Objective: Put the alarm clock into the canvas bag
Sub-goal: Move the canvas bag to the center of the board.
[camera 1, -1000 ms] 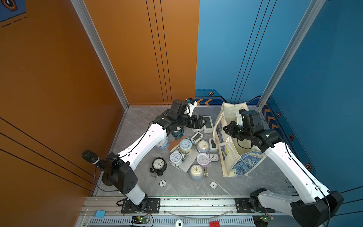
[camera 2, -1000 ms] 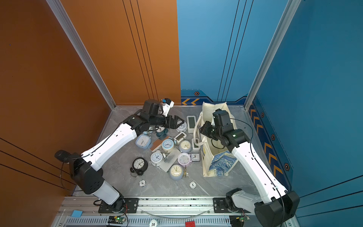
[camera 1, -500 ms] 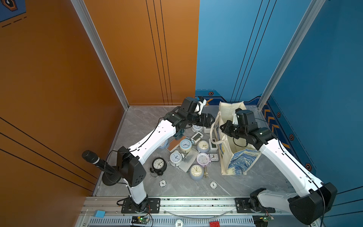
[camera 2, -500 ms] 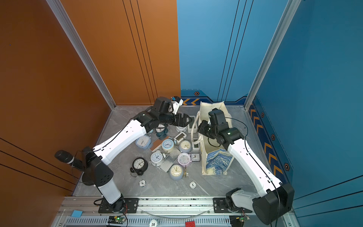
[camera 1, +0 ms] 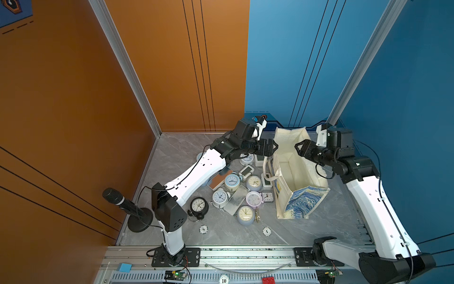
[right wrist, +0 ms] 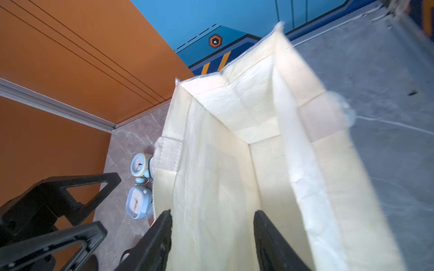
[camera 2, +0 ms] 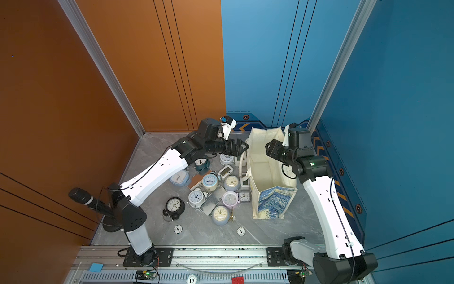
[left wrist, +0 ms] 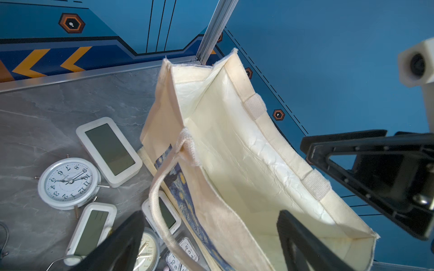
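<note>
The canvas bag [camera 1: 302, 202] [camera 2: 273, 201] stands upright at the right with its mouth open, cream lining [right wrist: 234, 164] showing and the blue swirl print on its outer side. Several alarm clocks lie in a pile on the floor left of it, among them a blue-faced bell clock [camera 1: 232, 180] and a white round one [left wrist: 68, 181]. My left gripper [camera 1: 275, 147] [left wrist: 209, 225] is open, its jaws astride the bag's left rim. My right gripper [camera 1: 297, 147] [right wrist: 212, 223] hangs open over the bag's mouth. Neither holds a clock.
A black bell clock [camera 1: 199, 205], a metal tin [camera 1: 235, 200] and white digital clocks [left wrist: 109, 150] crowd the pile. Two poker chips [camera 1: 203, 229] lie near the front. A microphone on a stand [camera 1: 122, 200] is at the left wall. Walls close in behind the bag.
My left gripper has swung right to the bag's left rim. My right gripper has opened from shut and drawn back to the right over the bag, which now stands wider open.
</note>
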Tool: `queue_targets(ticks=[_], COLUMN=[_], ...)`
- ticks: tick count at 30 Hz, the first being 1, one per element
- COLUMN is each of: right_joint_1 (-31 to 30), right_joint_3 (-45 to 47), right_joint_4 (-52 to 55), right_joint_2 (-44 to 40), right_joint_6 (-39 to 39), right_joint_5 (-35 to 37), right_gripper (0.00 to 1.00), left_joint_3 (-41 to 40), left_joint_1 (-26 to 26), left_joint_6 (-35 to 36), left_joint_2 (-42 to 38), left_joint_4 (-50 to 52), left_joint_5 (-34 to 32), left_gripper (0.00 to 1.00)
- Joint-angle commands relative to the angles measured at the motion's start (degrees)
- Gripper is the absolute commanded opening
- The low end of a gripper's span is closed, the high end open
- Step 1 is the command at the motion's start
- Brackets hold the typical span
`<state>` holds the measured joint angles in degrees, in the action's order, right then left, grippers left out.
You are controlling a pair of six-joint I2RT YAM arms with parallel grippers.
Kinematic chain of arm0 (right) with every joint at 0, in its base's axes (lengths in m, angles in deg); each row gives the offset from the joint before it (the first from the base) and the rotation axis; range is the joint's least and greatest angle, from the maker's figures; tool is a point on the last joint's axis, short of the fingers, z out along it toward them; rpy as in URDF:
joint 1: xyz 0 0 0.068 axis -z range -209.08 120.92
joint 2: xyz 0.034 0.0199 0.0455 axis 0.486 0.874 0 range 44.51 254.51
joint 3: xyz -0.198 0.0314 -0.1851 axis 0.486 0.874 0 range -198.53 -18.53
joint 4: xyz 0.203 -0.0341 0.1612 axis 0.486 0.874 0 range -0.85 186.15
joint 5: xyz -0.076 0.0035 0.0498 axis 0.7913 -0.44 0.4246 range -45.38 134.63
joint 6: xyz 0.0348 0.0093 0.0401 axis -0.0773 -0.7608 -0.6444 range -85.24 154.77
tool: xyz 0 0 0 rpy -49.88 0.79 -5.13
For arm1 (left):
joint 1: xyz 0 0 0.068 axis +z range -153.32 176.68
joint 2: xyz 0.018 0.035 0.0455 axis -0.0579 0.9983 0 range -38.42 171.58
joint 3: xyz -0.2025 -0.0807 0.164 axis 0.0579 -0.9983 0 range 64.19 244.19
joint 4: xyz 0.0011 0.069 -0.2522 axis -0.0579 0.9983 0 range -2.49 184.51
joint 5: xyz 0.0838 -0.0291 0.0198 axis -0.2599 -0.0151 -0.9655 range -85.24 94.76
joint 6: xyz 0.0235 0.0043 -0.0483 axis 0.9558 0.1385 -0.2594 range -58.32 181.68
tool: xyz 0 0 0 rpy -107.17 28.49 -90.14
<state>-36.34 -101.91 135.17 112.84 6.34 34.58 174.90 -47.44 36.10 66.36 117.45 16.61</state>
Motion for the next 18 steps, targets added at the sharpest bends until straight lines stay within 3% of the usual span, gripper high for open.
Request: queue_targets(ticks=[1,7,10,15,18], right_joint_1=[4.32,14.37,17.37,18.79,18.44], right_joint_3=[-0.95,0.24,1.02,0.75,1.43], right_joint_4=[7.06,7.02,6.93,5.87,5.17], right_joint_2=[0.27,3.83,7.77,14.15,16.17], right_joint_6=[8.86,14.61,16.2,15.3,15.14], right_joint_5=[3.31,-2.56,-10.03,-22.43,-24.37], right_gripper=[0.66,0.79,0.81,0.74,0.67], left_joint_3=[4.62,12.76,12.38,12.51,12.9], left_joint_1=[-2.24,-5.44,-5.39,-5.1,-5.0], left_joint_6=[-0.75,1.74,1.77,1.46,1.06], left_joint_2=[3.44,9.46,10.36,11.49,11.99], left_joint_4=[4.82,14.3,14.48,14.49,14.46], left_joint_5=[-4.25,-8.58,-6.86,-4.8,-4.32], left_gripper=[0.9,0.87,0.77,0.58,0.46])
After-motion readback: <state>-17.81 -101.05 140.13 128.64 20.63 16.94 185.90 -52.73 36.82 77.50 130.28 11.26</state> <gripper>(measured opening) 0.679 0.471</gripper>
